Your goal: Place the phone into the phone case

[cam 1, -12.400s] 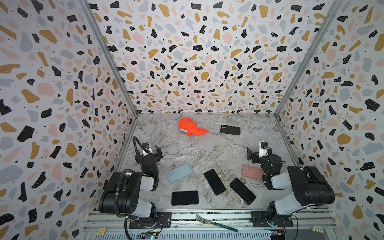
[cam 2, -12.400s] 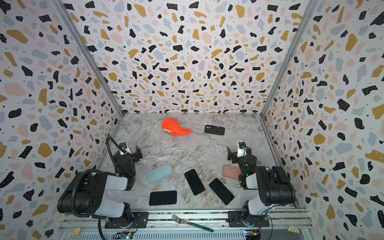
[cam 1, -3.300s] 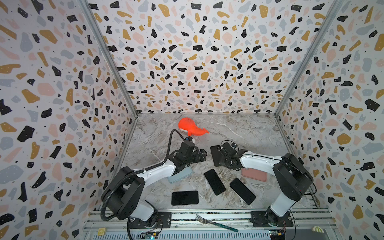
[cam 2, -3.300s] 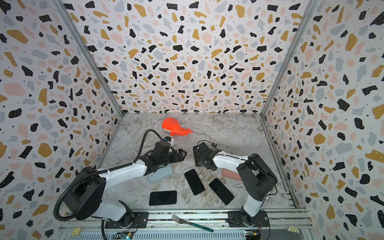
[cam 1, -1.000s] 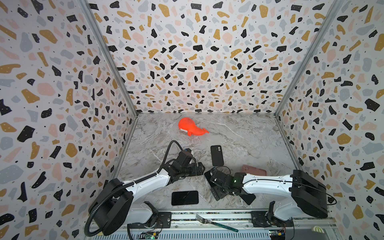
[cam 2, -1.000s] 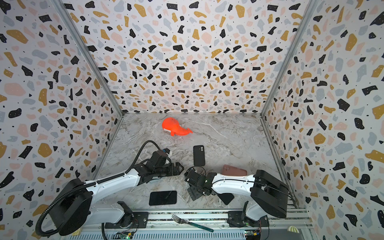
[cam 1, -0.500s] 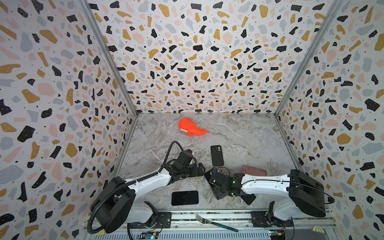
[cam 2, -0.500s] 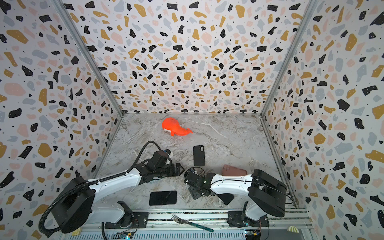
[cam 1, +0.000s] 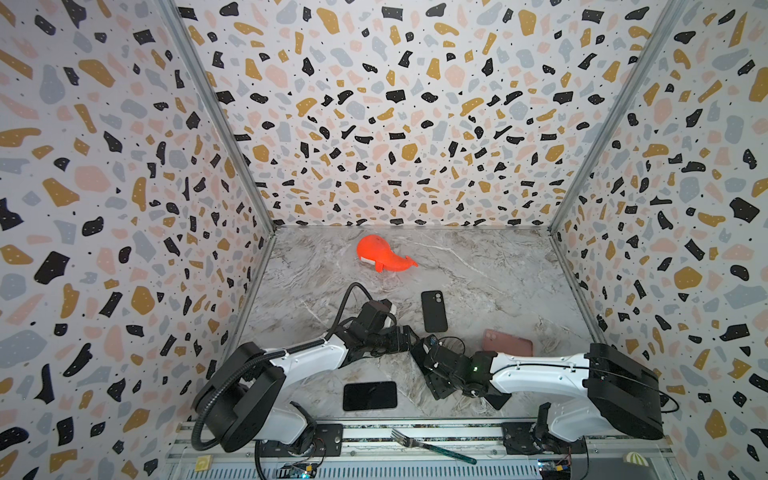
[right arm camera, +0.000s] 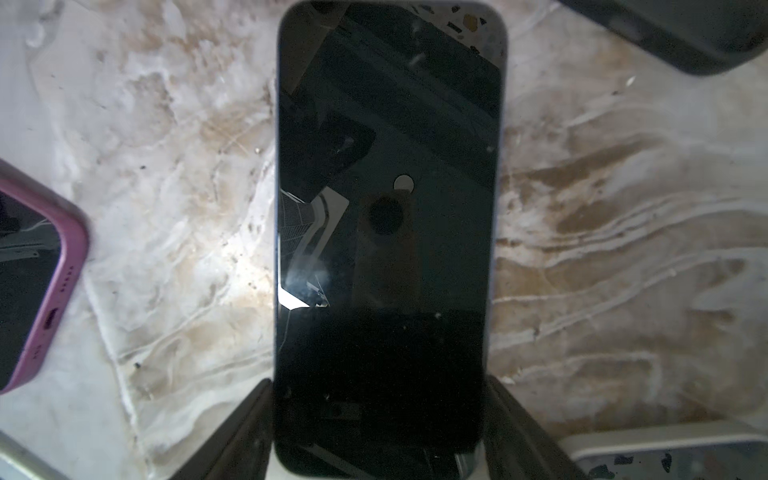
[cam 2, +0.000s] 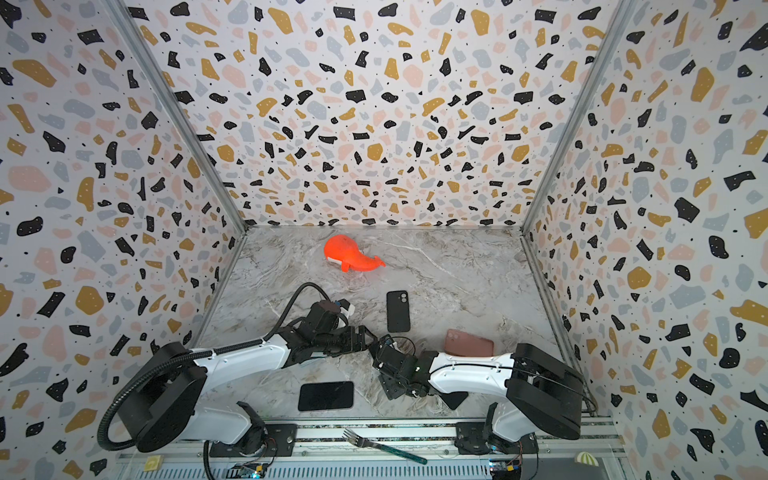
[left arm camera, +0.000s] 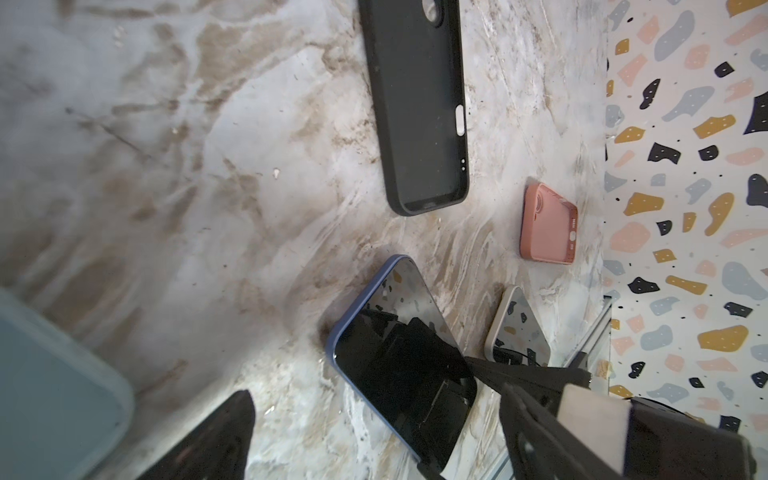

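The right gripper (right arm camera: 379, 390) is low over the slim blue-edged phone with a dark glass screen (right arm camera: 386, 199), and its jaws are closed on the phone's two long edges near one end. The phone lies flat, screen up, on the grey marbled counter (cam 1: 498, 282), toward the front, near the middle. The left gripper (cam 1: 409, 340) hangs just beside it, jaws spread wide with nothing between them. The left wrist view looks past both fingers (left arm camera: 216, 436) at that phone (left arm camera: 399, 353). Just beyond the two grippers lies the matte black rectangular phone case (cam 1: 434, 311), hollow side up in the left wrist view, clear of the phone and untouched. A pale blue soft case (left arm camera: 50, 395) fills one corner of the left wrist view, close to the left arm. Off toward the right wall, a salmon-pink phone case (cam 1: 507, 343) lies on the counter. A black-screened phone (cam 1: 370, 395) rests near the front edge. A bright orange plastic whale toy (cam 1: 382, 258) sits at the back, and a metal fork with a teal handle (cam 1: 432, 446) lies on the front rail.
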Action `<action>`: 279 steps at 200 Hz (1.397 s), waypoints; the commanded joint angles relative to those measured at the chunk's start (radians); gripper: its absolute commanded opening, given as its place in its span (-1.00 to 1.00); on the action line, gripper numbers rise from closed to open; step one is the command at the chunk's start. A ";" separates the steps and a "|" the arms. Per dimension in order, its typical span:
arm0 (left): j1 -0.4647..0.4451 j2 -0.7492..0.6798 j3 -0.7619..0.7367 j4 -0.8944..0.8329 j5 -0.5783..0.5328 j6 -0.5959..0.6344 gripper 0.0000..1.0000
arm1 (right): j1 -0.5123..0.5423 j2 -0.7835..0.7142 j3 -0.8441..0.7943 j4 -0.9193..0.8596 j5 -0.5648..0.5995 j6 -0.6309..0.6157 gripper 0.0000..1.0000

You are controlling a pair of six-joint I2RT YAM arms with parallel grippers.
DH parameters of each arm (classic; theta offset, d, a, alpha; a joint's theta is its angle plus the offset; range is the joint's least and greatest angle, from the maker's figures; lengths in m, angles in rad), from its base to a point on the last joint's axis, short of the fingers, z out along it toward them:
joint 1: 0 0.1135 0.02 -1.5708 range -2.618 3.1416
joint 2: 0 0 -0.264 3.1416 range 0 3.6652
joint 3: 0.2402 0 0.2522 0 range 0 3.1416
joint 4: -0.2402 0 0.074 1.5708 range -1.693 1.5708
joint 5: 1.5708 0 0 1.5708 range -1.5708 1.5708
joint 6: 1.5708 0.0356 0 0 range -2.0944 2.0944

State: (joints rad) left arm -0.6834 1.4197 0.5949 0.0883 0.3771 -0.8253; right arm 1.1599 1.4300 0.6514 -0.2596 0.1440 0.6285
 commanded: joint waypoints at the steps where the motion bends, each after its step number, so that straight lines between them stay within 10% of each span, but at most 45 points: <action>1: 0.007 0.033 -0.036 0.131 0.071 -0.050 0.81 | -0.014 -0.026 -0.051 0.036 -0.044 0.029 0.12; 139: 0.047 0.210 -0.131 0.435 0.165 -0.181 0.46 | -0.035 -0.041 -0.129 0.140 -0.091 0.033 0.01; 279: 0.087 0.260 -0.153 0.514 0.175 -0.132 -0.61 | -0.040 -0.014 -0.108 0.153 -0.102 0.004 -0.02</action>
State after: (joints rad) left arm -0.6044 1.6543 0.4515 0.5705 0.5529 -0.9802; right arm 1.1229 1.3838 0.5537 -0.0463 0.0853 0.6300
